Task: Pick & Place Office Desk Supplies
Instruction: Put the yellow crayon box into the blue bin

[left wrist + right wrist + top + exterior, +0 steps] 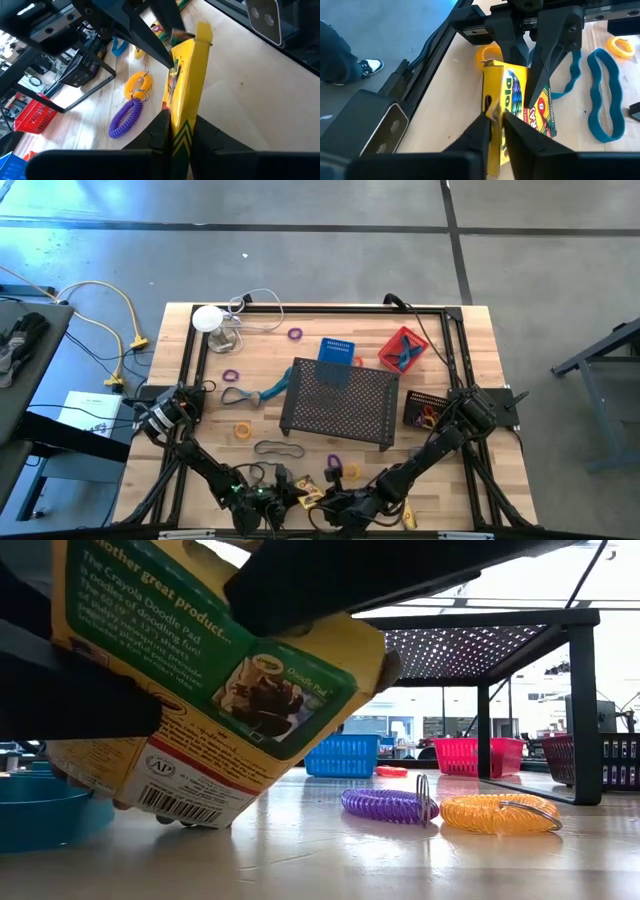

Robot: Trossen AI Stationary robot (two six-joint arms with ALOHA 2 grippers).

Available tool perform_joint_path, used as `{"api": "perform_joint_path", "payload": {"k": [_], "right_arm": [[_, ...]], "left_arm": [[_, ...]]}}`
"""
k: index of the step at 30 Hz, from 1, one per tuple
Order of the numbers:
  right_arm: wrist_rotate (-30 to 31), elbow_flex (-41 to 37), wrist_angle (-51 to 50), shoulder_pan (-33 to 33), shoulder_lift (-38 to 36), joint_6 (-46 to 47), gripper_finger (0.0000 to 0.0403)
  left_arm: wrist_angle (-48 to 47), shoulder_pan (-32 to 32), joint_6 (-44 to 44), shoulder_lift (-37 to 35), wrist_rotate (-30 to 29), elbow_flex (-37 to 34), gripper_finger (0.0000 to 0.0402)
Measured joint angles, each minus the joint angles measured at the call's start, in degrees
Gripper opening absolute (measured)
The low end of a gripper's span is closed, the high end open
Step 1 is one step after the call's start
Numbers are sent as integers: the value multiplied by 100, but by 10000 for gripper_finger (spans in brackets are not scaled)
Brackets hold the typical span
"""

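Note:
A yellow crayon box (311,498) is held between both grippers at the table's near edge. My left gripper (181,132) is shut on one end, and my right gripper (494,127) is opening at the opposite end. In the low view the box (210,690) is tilted, its lower corner (175,820) above the table top. A purple coil ring (388,805) and an orange one (500,812) lie flat just beyond it. A blue rubber band loop (605,95) lies on the wood near the left arm. My left gripper pinches the box's two broad faces (182,115) between its two fingers, at the end nearest that arm. The fingers come nearly level from the table's left side. The box stands on edge between them, tilted. My right gripper has the box's end flap (492,111) between its two fingers, a narrow gap on either side of the thin card. It slants down from the table's right side. Whether the pads still press the flap I cannot tell.
The large black mesh tray (338,402) stands mid-table, with a blue basket (337,350) and a red basket (403,348) behind it and a dark basket (425,410) to its right. Rings and bands are scattered left of the tray. A person's shoe (370,65) shows beyond the near edge.

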Motion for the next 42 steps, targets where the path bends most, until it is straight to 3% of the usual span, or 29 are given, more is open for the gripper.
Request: {"api": "perform_joint_path", "payload": {"k": [8, 13, 23, 31, 36, 42], "right_arm": [[1238, 0, 6, 363, -46, -145, 157], [1823, 0, 2, 560, -52, -181, 195], [1892, 0, 0, 571, -50, -181, 203], [1939, 0, -2, 585, -50, -311, 203], [2465, -2, 5, 751, -86, -512, 203], [3191, -4, 2, 1107, -244, -684, 203]], "left_arm": [[14, 4, 336, 0, -70, 25, 38], [-26, 4, 479, 7, -53, 103, 38], [-285, -13, 666, 7, -7, 236, 38], [-1103, -17, 1150, 13, -75, 684, 38], [-1290, -90, 1611, 37, -521, 875, 38], [-1248, -217, 2025, 35, -1539, 1153, 29]]}}
